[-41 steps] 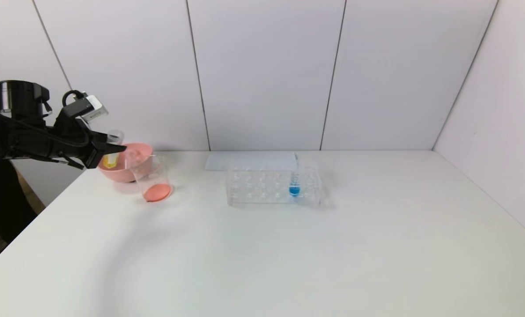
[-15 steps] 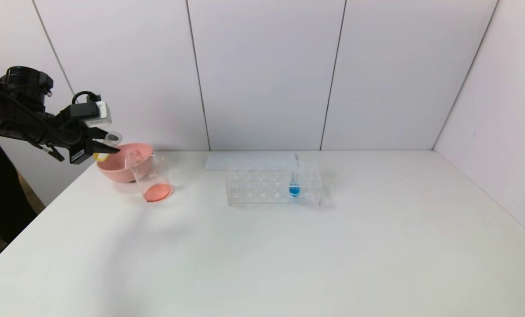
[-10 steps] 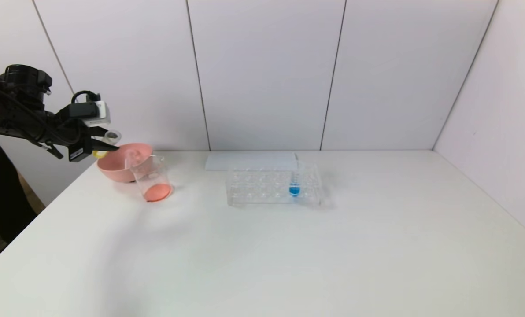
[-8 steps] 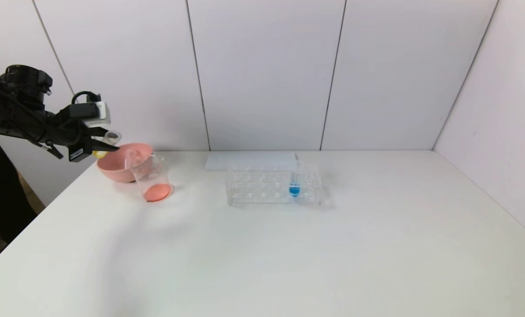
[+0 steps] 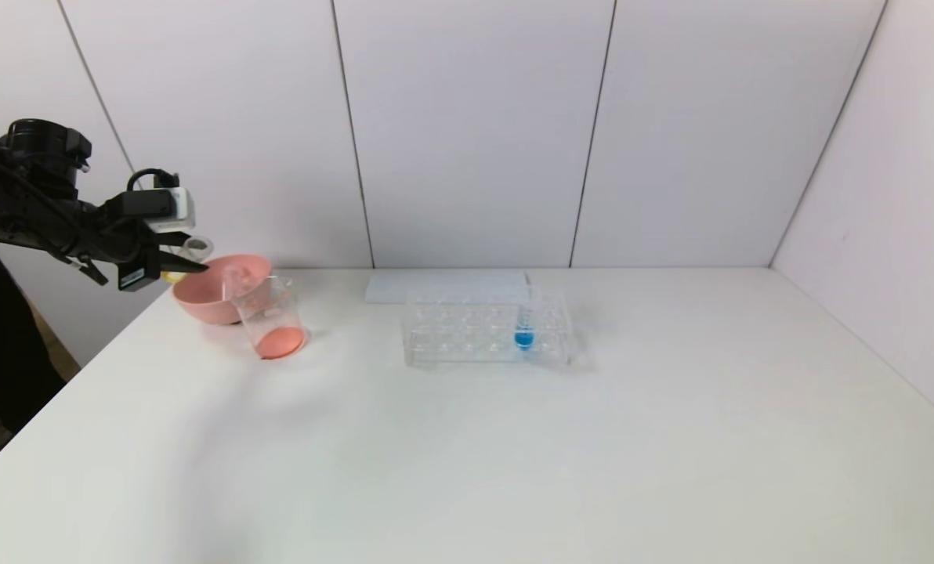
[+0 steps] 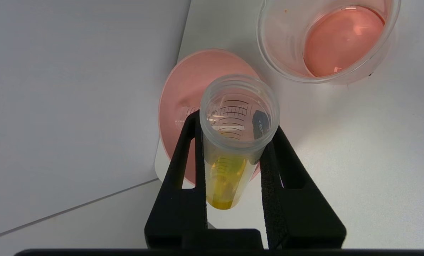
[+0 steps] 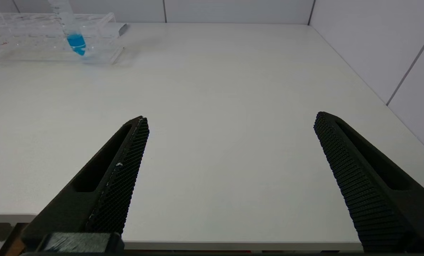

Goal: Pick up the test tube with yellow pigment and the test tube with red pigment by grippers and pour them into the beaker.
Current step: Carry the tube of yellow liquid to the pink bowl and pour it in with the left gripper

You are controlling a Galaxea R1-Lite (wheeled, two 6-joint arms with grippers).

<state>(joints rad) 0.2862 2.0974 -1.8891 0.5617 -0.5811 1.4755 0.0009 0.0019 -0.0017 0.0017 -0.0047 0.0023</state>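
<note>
My left gripper (image 5: 183, 262) hangs at the table's far left corner, beside the pink bowl, shut on the test tube with yellow pigment (image 5: 196, 247). In the left wrist view the gripper (image 6: 235, 133) clamps the tube (image 6: 229, 167) just under its open rim, with yellow liquid at its base. The tube is tilted, its mouth toward the bowl. The beaker (image 5: 271, 319) stands in front of the bowl, right of the gripper, and holds orange-red liquid (image 6: 340, 39). No tube with red liquid shows. My right gripper (image 7: 230, 119) is open and empty over the table's near edge.
The pink bowl (image 5: 200, 301) sits at the back left; a clear tube seems to lie in it (image 6: 185, 113). A clear tube rack (image 5: 467, 333) stands mid-table with a blue-liquid tube (image 5: 523, 329). A flat white pad (image 5: 436, 286) lies behind the rack.
My left gripper has moved slightly to the left with the yellow tube and tipped it from upright to slanted. In the last second it has barely moved.
</note>
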